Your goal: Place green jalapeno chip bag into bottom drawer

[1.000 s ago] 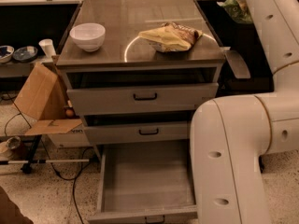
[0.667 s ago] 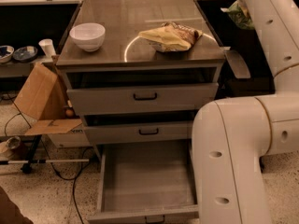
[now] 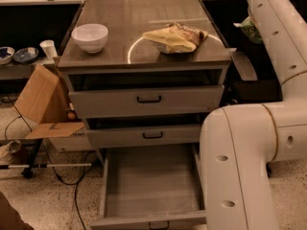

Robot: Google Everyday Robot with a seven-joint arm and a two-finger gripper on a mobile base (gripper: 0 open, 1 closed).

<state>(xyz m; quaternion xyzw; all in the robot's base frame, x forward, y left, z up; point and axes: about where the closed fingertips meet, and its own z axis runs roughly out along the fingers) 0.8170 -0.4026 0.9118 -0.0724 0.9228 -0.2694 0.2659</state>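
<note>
Cardboard box [image 3: 41,102] sits open on the floor at the far left, with a couple of small dishes [image 3: 14,54] and a white cup [image 3: 48,48] on a low shelf behind it. Next over is the grey cabinet [image 3: 144,56]: a white bowl [image 3: 89,36] on the left of its top, and the bigger tan-yellow chip bag [image 3: 175,37] lying crumpled toward the right. Under that I see the two shallow drawers [image 3: 148,101] with black handles, and below them the bottom drawer [image 3: 148,186] pulled wide out, its flat grey floor in plain view. My robot's fat white arm [image 3: 240,166] fills the right side and covers the drawer's right edge. The green jalapeno chip bag [image 3: 250,30] pokes out from behind the arm's upper link, off the cabinet's right side, about level with the top and well above the bottom drawer. The gripper is tucked behind that same link, but it's holding the bag.
</note>
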